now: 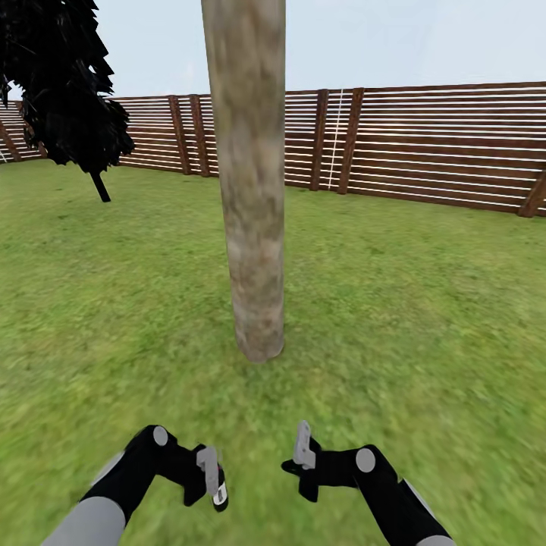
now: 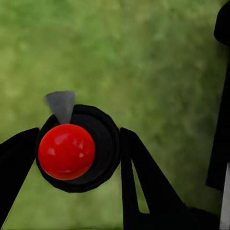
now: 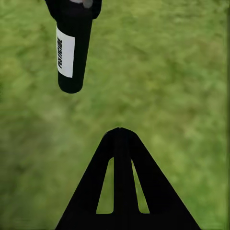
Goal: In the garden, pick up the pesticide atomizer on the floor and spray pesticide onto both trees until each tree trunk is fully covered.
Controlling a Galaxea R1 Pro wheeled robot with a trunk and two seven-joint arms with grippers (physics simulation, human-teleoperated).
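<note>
Trunk [image 1: 250, 189]: centre frame, upright, ahead of both arms.
Left end effector [image 1: 211, 478]: pinching atomizer [image 1: 218, 485], nearer.
Right end effector [image 1: 303, 455]: pressed together, empty.

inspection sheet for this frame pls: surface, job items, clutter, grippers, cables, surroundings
Surface: green grass lawn all round the robot.
Job's things: pesticide atomizer, dark bottle with red top, between the left gripper's fingers; its white label shows in the right wrist view. Tree trunk, mottled grey-brown, upright, straight ahead.
Clutter: nothing seen.
Grippers: left gripper shut on the atomizer, low over the grass; right gripper holds nothing, fingers together.
Cables: nothing seen.
Surroundings: brown slat wooden fence behind the trunk; black tree at far left; pale sky above.
</note>
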